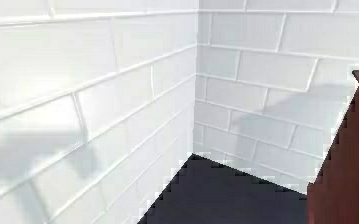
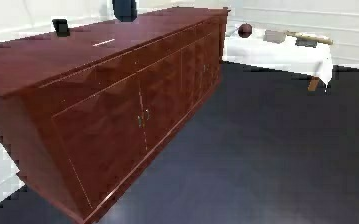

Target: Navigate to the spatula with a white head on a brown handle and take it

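Pincer's state: cannot tell. Outward: long reddish-brown wooden cabinet counter [image 2: 137, 110], thin pale sliver [image 2: 104, 42] on its top, upper left of the arm side view, possibly the spatula, unsure. Upper right, white-draped counter [image 2: 322, 62] bearing a tan elongated piece [image 2: 307, 40]. Search stage, seemingly: swing off the white tiled wall [image 1: 107, 100], close in slowly, confirm white head and brown handle.

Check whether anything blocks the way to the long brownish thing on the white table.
Nothing visible does: bare dark floor leads to the white table bearing the brownish thing; the sideboard stands alongside.
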